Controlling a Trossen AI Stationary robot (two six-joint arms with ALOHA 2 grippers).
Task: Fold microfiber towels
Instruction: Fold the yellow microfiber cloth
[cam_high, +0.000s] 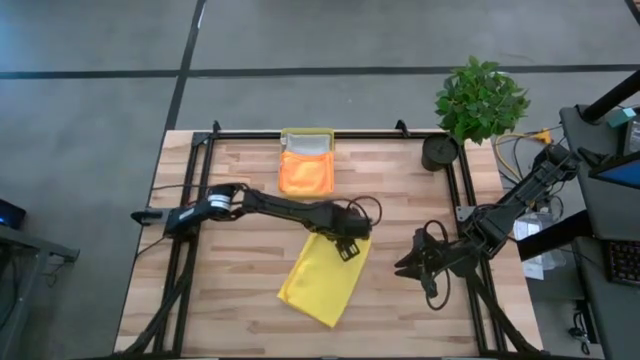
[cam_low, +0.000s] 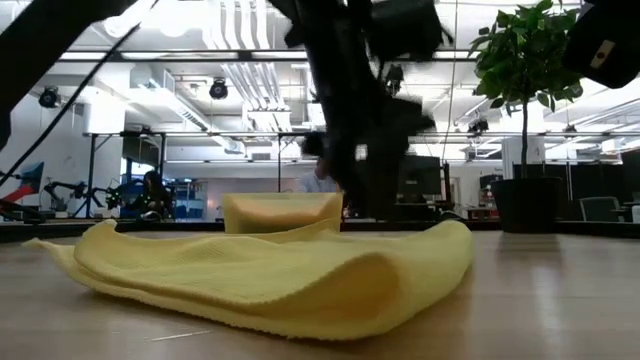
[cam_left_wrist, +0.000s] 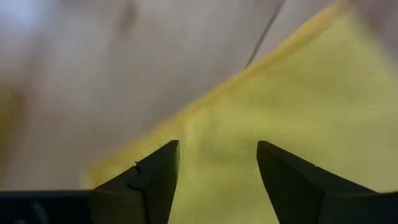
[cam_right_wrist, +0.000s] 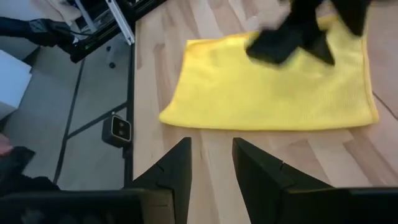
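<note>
The bright yellow towel (cam_high: 320, 278) lies folded over on the table's middle, its rounded fold (cam_low: 395, 290) toward the low camera. My left gripper (cam_left_wrist: 217, 146) points steeply down over the towel's far right end (cam_high: 352, 250), fingers open with the yellow cloth showing between them. Farther right, my right gripper (cam_high: 405, 268) hangs above the bare wood, open, with nothing between its fingers (cam_right_wrist: 211, 142). An orange towel (cam_high: 305, 173) and a light grey towel (cam_high: 308, 146) lie folded on the yellow tray (cam_high: 307, 133) at the far edge. My left gripper's open fingers (cam_left_wrist: 155, 174) come from above at the yellow towel's far end, one on each side of a patch of cloth (cam_left_wrist: 217, 180). Whether they touch the cloth I cannot tell.
A potted plant (cam_high: 480, 98) and a black round pot (cam_high: 438, 152) stand at the far right corner. Black frame rails (cam_high: 462, 200) run along the table's sides. Bare wood shows at the near left (cam_high: 200, 300). A person (cam_low: 318, 176) sits in the room beyond.
</note>
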